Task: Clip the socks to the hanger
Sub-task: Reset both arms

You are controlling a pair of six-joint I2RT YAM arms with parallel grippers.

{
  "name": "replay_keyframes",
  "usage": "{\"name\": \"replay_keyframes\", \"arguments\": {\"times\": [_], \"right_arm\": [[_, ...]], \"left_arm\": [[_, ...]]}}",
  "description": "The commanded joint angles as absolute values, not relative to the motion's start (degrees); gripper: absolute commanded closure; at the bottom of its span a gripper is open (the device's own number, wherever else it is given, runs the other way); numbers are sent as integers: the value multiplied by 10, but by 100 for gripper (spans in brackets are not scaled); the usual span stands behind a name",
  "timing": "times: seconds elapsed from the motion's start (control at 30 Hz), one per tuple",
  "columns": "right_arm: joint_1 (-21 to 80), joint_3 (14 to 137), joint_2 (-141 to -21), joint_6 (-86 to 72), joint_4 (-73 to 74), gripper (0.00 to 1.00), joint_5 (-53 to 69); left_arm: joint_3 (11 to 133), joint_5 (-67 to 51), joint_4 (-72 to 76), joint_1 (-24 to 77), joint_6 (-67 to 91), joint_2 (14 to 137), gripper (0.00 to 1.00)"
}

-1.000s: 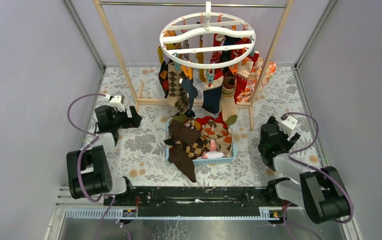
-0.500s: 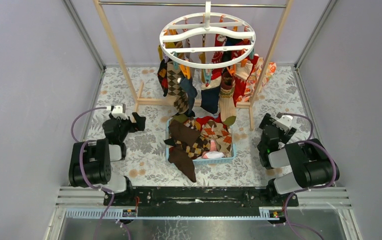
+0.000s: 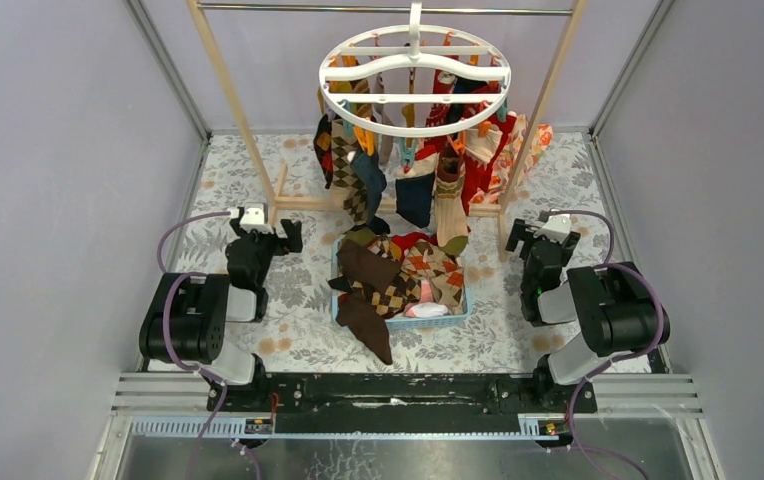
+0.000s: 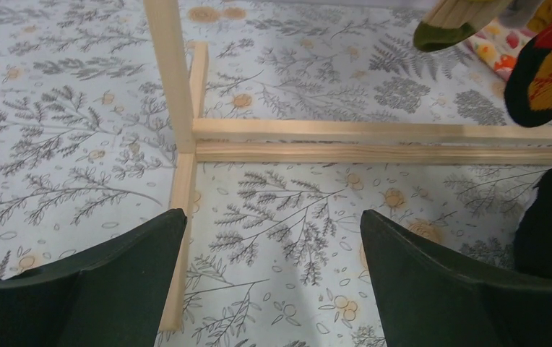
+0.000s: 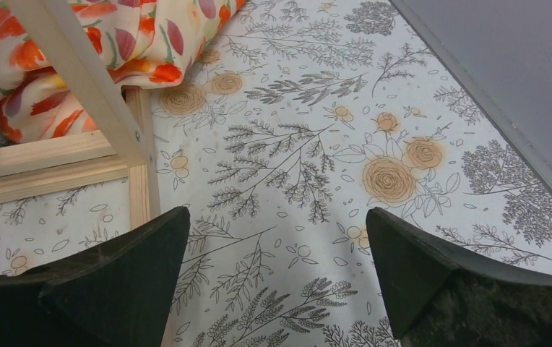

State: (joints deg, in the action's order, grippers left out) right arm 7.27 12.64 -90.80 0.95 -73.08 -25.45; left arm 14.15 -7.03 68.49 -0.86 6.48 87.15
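The left hand [image 4: 273, 224] is spread wide with nothing between its fingers. It sits low over the patterned tabletop [image 3: 288, 300] and faces the left foot of the wooden rack [image 4: 175, 87], where the upright post meets the base rail. In the left wrist view, two sock toes hang above the rail at the top right, one beige with a green tip and one dark with red and yellow diamonds. A dark piece of fabric shows at the right edge, but I cannot tell what it is.

The right hand [image 5: 278, 220] is also wide open and holds nothing. It points at the rack's right foot, just beside the orange-and-white floral cloth [image 5: 78, 43] bunched behind that post.

Between the two arms stands a light blue basket [image 3: 438, 319] heaped with loose socks [image 3: 398, 280] in brown argyle, red-orange diamond and dark colours. One brown sock spills over its near rim onto the tabletop.

Behind the basket, the white oval hanger [image 3: 414, 80] hangs by its hook from the rack's metal rod. Several more socks dangle from its orange and teal clips, well apart from both hands.
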Motion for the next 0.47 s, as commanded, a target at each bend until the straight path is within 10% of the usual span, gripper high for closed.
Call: {"name": "replay_keyframes", "arguments": {"times": [0.0, 0.43], "right_arm": [[65, 131, -893, 5, -730, 0, -223], [65, 132, -892, 5, -728, 0, -223]], "left_arm": [[143, -27, 679, -4, 38, 870, 1], [149, -18, 670, -2, 28, 871, 1]]}}
